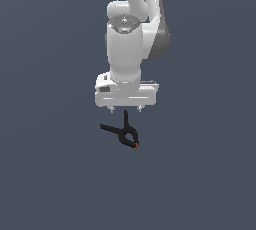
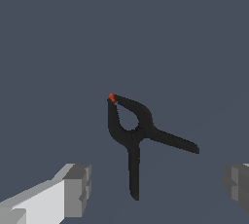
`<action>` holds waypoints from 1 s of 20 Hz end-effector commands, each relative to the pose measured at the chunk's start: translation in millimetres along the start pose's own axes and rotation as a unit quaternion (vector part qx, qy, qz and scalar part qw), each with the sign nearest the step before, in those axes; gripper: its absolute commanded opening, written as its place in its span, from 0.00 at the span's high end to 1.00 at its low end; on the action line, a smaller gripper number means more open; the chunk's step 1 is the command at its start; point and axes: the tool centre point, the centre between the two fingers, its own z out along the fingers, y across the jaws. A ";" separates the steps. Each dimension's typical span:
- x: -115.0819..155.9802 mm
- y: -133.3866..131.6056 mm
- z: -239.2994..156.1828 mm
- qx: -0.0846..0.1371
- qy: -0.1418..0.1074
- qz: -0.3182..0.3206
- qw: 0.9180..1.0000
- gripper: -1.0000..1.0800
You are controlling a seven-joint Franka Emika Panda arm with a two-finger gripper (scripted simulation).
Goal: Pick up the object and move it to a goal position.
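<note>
The object is a small black spring clamp lying on the flat dark surface, just below the arm's hand in the exterior view. Its two thin handles splay apart and its looped jaws end in a tiny red-orange tip. In the wrist view the clamp lies between and slightly beyond the two fingers, with the red tip pointing away from them. My gripper hangs above the handles, open, with nothing between its fingers. The clamp is wider than the gap of the gripper.
The white arm rises straight above the hand. A plain dark blue-grey ground spreads all around with no other object showing.
</note>
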 end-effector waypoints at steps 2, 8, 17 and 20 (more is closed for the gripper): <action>0.2 -0.7 -0.5 0.000 0.000 -0.001 1.000 0.38; 3.9 -15.1 -10.6 0.000 0.006 -0.019 1.000 0.38; -0.5 -14.3 3.0 0.007 0.012 -0.020 1.000 0.38; -4.1 -14.2 12.9 0.012 0.017 -0.021 1.000 0.38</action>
